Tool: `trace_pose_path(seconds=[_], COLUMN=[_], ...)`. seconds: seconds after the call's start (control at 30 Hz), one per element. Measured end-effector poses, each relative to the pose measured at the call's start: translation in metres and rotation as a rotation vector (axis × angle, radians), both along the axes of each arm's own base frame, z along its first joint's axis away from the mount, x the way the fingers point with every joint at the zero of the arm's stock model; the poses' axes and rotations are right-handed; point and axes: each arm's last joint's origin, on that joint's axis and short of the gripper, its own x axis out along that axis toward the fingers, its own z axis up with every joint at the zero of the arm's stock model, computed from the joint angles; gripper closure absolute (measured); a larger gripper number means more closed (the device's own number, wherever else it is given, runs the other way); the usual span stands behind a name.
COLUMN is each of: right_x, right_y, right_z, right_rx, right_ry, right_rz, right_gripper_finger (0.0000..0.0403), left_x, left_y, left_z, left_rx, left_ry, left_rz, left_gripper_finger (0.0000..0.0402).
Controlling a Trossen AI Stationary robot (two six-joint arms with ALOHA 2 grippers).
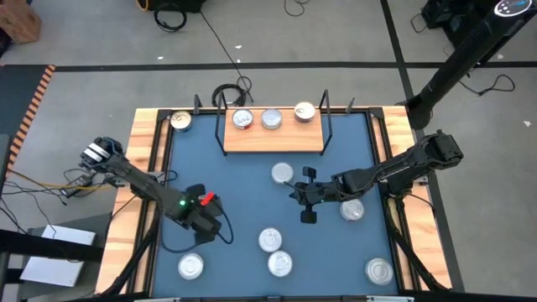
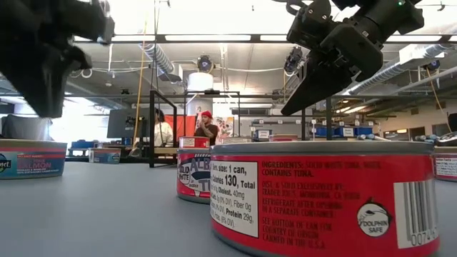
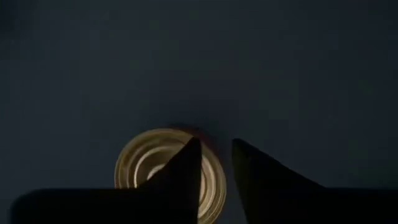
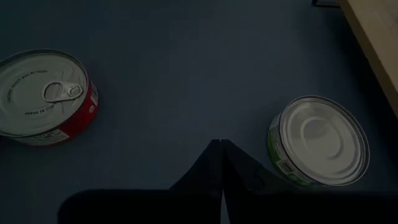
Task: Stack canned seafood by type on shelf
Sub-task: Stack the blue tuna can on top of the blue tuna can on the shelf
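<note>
Dark and jointed, the left arm reached in from the table's left edge, and the left gripper [image 1: 210, 228] hung low over the blue table [image 1: 243, 197] with its fingers [image 3: 180, 180] a little apart, closed on nothing. Directly beneath them in the left wrist view sat a gold-lidded can [image 3: 155, 165], partly covered by one finger; whether the finger touched it could not be told. The right arm stretched in from the right side, and the right gripper [image 1: 306, 197] hovered above the mid-table with its fingers [image 4: 214, 174] pressed together and empty. A green-sided can [image 4: 320, 142] lay just beside those fingers, and a red-sided can with a pull tab [image 4: 43, 96] sat farther off on the other side.

Beyond the right gripper, the wooden shelf [image 1: 273, 138] carried three cans in a row: two silver cans [image 1: 242, 120] and one gold-topped can [image 1: 304, 111]. One more can [image 1: 180, 121] rested on the blue table's back left corner, off the shelf's left end. Other loose cans [image 1: 274, 252] were scattered on the table nearer than both grippers.

In the low view, a red tuna can [image 2: 321, 196] filled the foreground, and two people [image 2: 207, 128] stood far back in the room
</note>
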Motion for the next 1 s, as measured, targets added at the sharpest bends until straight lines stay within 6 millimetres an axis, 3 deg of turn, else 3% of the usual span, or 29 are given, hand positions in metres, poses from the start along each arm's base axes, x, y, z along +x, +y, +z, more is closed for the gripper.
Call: trace_pose_path(seconds=[0.17, 0.4, 0.63, 0.87, 1.0], right_x=[0.0, 0.0, 0.0, 0.0, 0.0], right_y=[0.0, 0.0, 0.0, 0.0, 0.0], right_z=[0.0, 0.0, 0.0, 0.0, 0.0], right_rx=[0.0, 0.0, 0.0, 0.0, 0.0], right_ry=[0.0, -0.001, -0.001, -0.001, 0.0], right_rz=[0.0, 0.0, 0.0, 0.0, 0.0], right_gripper_finger=[0.0392, 0.0392, 0.0392, 0.0392, 0.0392], left_x=[0.005, 0.007, 0.01, 0.013, 0.016], left_y=[-0.005, -0.007, -0.008, -0.009, -0.009], left_z=[-0.015, -0.033, -0.039, -0.039, -0.039], left_rx=[-0.036, 0.018, 0.045, 0.052, 0.074], left_ry=[0.095, 0.182, 0.195, 0.161, 0.134], left_rz=[0.011, 0.059, 0.081, 0.026, -0.021], left_gripper_finger=[0.0259, 0.0262, 0.0296, 0.0389, 0.0397])
